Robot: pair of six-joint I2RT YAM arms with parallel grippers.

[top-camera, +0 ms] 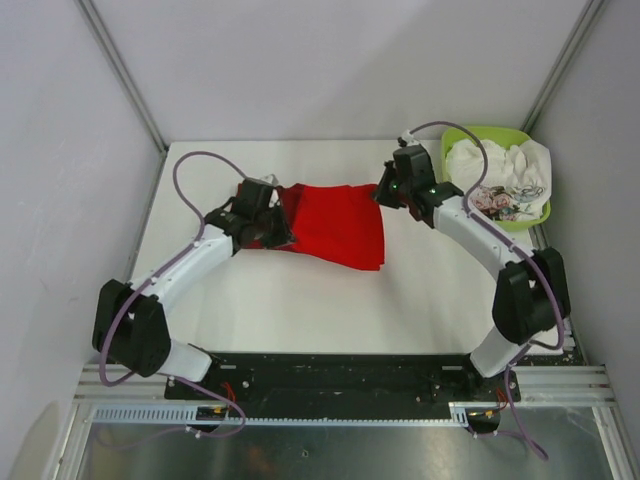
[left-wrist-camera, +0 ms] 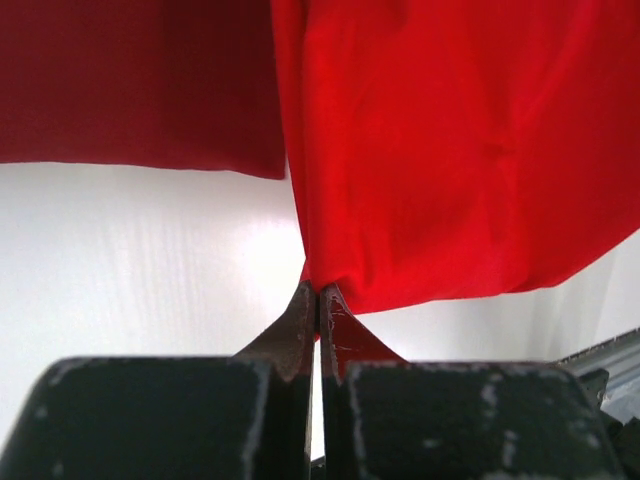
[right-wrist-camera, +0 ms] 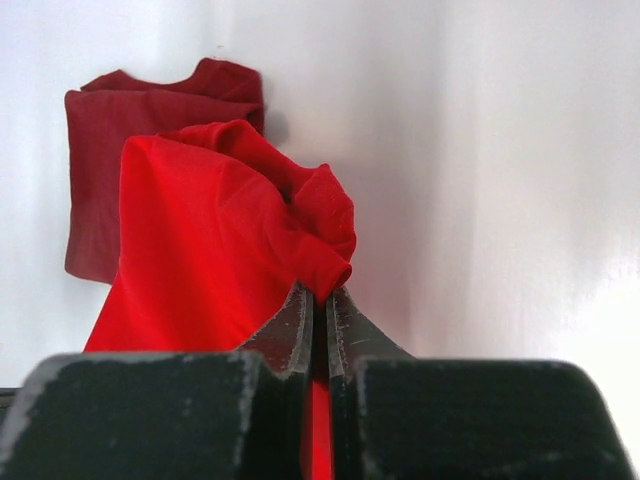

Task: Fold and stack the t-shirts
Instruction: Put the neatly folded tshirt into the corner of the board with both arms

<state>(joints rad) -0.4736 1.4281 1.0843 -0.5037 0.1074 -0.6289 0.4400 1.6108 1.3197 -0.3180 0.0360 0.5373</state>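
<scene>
Top view: the left gripper [top-camera: 268,222] and the right gripper [top-camera: 392,190] hold the bright tee [top-camera: 338,225] between them over the middle of the table [top-camera: 300,310]. At the far right corner stands the basket [top-camera: 490,131], which holds white cloth [top-camera: 480,160].

Left wrist view: the jaws are pressed together on a gathered lower edge of the bright tee, and the cloth fans upward from the pinch. The dark tee [left-wrist-camera: 140,80] lies flat on the table beyond, to the left.

Right wrist view: the jaws likewise pinch a bunched fold of the bright tee. Behind it the dark tee lies folded, collar away from the camera, partly covered by the bright cloth.

Step in hand, as judged: the dark tee appears already folded and forms the base of the stack. The bright tee is held by both arms at opposite ends and hangs partly over it, either midway through a fold or being carried onto the stack; the views do not settle which. No print shows on the visible side.

Next move, as judged: both arms should travel together so the cloth stays taut, bring its edges square over the dark tee, lower it flat, then release both pinches without dragging the lower garment.
</scene>
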